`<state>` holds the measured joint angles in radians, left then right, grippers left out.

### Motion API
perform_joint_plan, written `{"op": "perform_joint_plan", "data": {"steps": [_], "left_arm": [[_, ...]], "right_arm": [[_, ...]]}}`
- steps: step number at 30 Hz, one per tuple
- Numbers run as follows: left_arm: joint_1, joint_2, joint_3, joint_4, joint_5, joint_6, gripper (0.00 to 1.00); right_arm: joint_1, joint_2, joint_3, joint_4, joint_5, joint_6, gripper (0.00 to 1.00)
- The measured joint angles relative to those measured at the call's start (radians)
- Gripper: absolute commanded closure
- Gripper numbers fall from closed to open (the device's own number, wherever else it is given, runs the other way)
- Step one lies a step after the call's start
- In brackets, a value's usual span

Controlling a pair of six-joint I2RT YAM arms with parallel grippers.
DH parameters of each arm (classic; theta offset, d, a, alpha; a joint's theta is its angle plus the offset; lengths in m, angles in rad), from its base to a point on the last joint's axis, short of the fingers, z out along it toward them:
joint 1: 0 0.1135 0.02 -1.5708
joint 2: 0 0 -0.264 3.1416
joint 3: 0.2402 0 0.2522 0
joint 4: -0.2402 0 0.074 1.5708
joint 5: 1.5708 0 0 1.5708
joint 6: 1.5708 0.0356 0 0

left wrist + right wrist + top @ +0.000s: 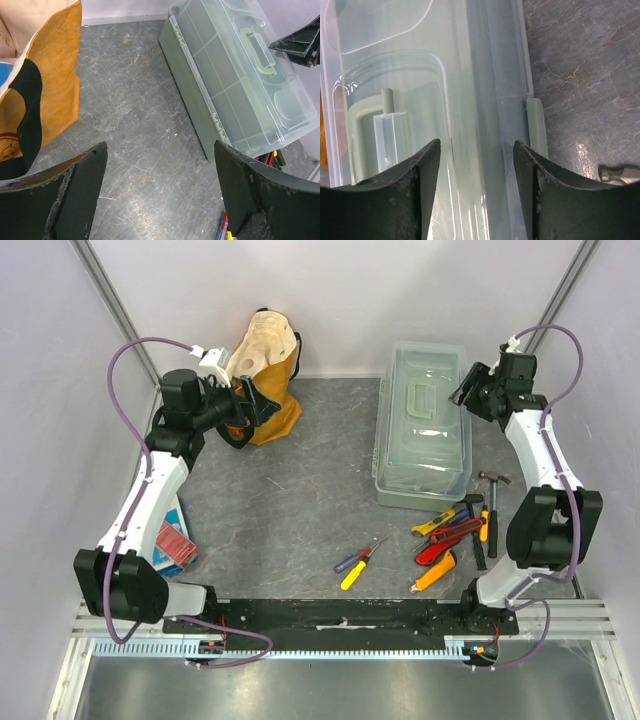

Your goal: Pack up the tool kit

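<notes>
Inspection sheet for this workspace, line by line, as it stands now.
Surface: grey marbled mat, no spills seen.
Job's things: pale grey-green plastic toolbox, clear lid shut; yellow-, orange- and red-handled hand tools and a hammer lying loose outside it.
Clutter: mustard-yellow bag far left; red-blue booklet at left edge.
Claws: left claw open, empty, by bag; right claw open above toolbox lid.
Cables: purple cables looping at both sides.
Surroundings: white walls on three sides.

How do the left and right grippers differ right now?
The left gripper hangs by the mustard bag, apart from the toolbox; the right gripper sits over the toolbox's right edge. The left faces the toolbox from afar; the right faces its lid close up. Both are open and empty.
</notes>
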<state>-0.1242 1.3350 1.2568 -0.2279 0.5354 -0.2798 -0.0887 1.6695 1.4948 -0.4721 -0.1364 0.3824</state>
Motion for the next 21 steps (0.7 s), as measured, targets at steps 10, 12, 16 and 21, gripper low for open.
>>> {"op": "perform_joint_plan", "data": {"steps": [10, 12, 16, 21], "left_arm": [[-0.009, 0.038, 0.0, 0.014, 0.018, -0.031, 0.11], [-0.019, 0.047, 0.0, 0.022, 0.018, -0.034, 0.11], [-0.048, 0.071, 0.0, 0.043, 0.019, -0.041, 0.11], [-0.097, 0.144, 0.021, 0.068, 0.02, -0.047, 0.12]], "right_arm": [[0.087, -0.106, -0.156, 0.106, 0.023, 0.097, 0.46], [0.137, -0.122, -0.182, 0.127, 0.033, 0.118, 0.46], [0.237, -0.125, -0.208, 0.178, 0.045, 0.15, 0.48], [0.334, -0.114, -0.223, 0.236, 0.059, 0.161, 0.5]]}}
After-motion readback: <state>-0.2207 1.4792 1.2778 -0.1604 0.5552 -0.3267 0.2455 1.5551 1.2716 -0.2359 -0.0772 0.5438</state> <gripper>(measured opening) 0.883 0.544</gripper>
